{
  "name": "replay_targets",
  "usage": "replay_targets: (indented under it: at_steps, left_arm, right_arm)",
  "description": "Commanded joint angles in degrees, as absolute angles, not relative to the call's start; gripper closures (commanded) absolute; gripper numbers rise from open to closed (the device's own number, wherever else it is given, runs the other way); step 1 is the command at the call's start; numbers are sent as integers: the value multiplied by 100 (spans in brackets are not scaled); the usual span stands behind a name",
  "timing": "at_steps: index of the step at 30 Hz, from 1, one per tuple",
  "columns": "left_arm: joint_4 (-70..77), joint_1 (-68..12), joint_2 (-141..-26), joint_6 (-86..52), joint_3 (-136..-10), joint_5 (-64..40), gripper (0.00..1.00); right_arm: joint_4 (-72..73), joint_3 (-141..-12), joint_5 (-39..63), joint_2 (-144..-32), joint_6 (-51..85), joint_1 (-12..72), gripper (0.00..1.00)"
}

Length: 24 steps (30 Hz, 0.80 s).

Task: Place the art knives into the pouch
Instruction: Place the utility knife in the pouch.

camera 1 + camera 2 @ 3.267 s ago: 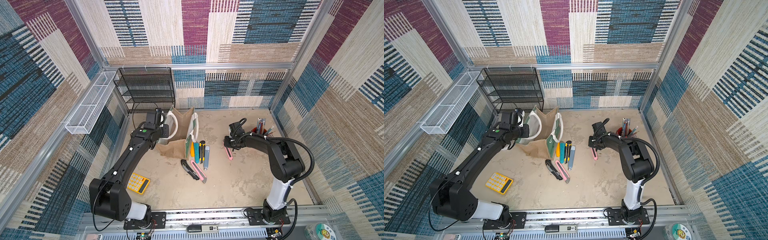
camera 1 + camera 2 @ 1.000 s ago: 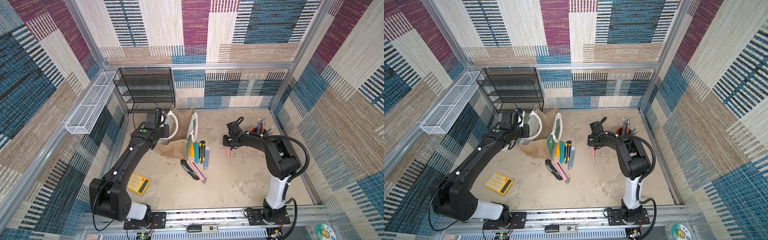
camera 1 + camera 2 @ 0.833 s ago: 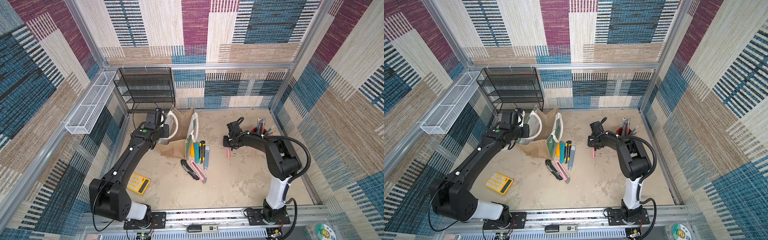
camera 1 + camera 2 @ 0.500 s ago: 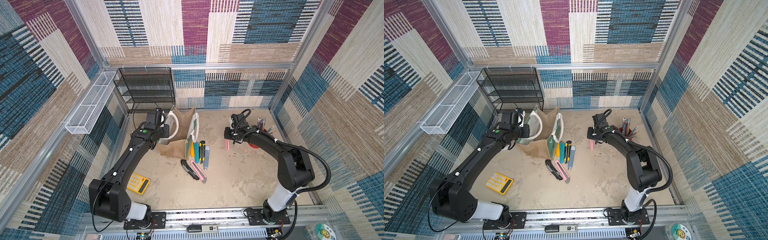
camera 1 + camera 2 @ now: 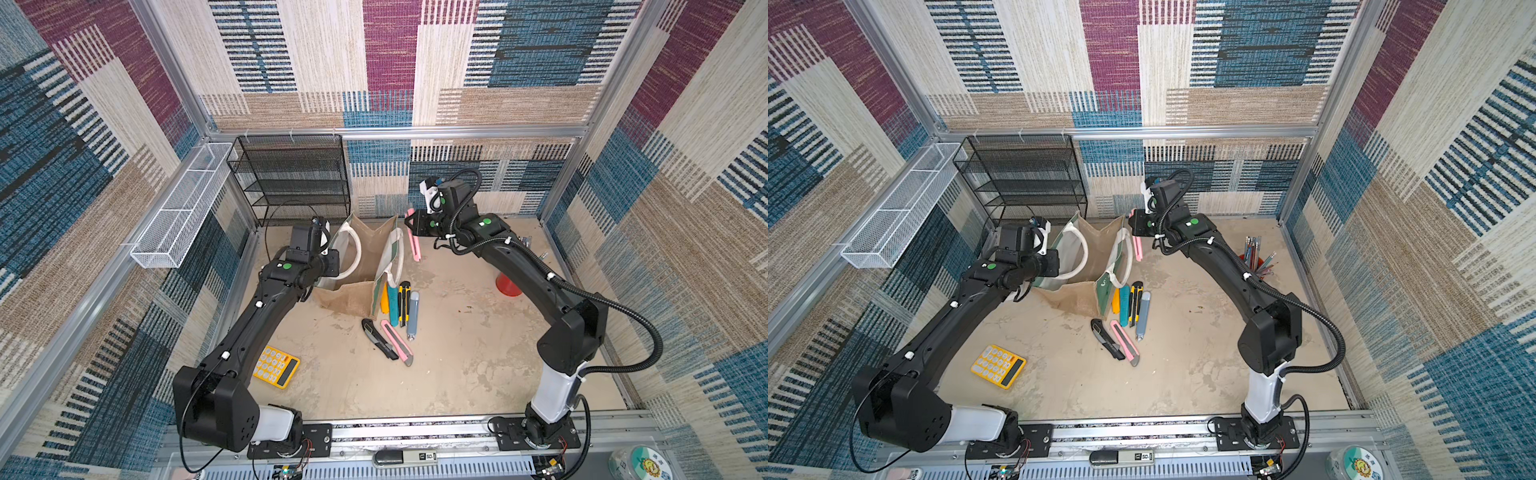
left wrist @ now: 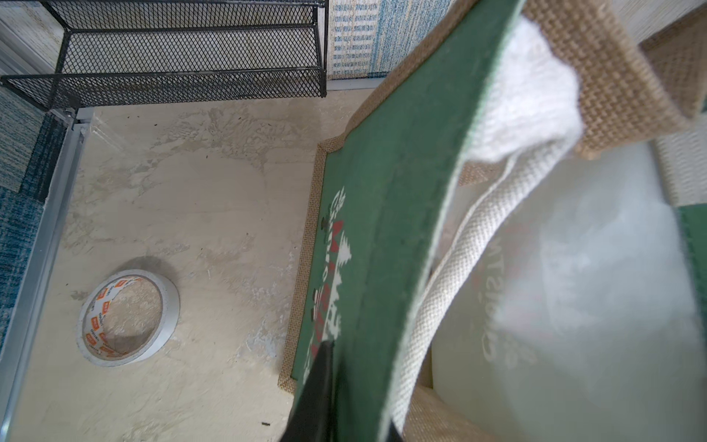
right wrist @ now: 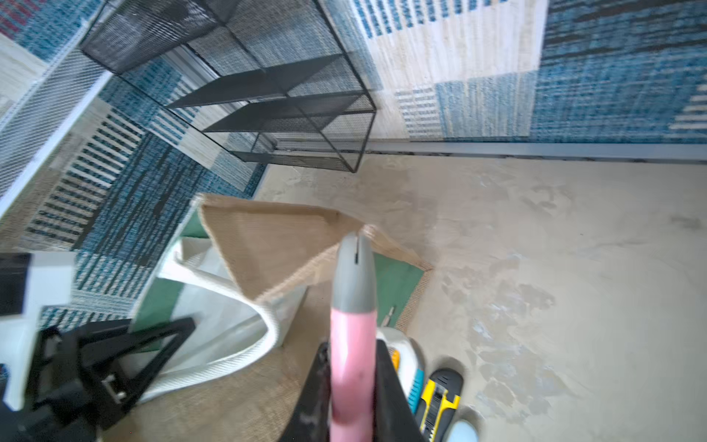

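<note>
While the left gripper was clamped on the green-panelled left wall of the pouch, the mouth was held gaping upward: coarse tan burlap, white woven loop handles. The art knife was found just right of the right rim, off the table, pinched mid-body by the right gripper. Slim pink plastic bar, grey tip, long axis steep. The mouth was judged leftward of that grip, right arm nearer.

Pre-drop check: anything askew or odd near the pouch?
Only mild: the pouch sags, its far side creased into a V. A black knife and a loose pink knife lie slanted, apart from the parallel row of four.
</note>
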State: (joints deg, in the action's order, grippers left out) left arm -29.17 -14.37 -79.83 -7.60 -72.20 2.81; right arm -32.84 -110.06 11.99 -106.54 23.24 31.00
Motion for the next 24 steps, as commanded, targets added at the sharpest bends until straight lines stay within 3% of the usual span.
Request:
replay_targets:
  at_steps: [1,14,19,22,24]
  left_arm:
    - [-2672,-1433,-7937,-853,-7213,245,100]
    - [-2713,-1441,-7921,-905,-7285,165,100]
    - [-2804,-1441,-7875,-938,-7330,221,100]
    - [-2843,-1441,-7875,-967,-7386,158,100]
    - [-2847,-1441,-7900,-967,-7406,166,100]
  right_arm:
    - [-3471,-11558,1482,-10857,2285,3339,100]
    - [-3474,-13069,1554,-12172,2136,3802,100]
    - [-3240,-12647,1743,-12187,2082,3886,100]
    - [-2740,-11969,1928,-11970,2029,3924,93]
    - [-2702,-11839,1918,-11927,2035,3927,81]
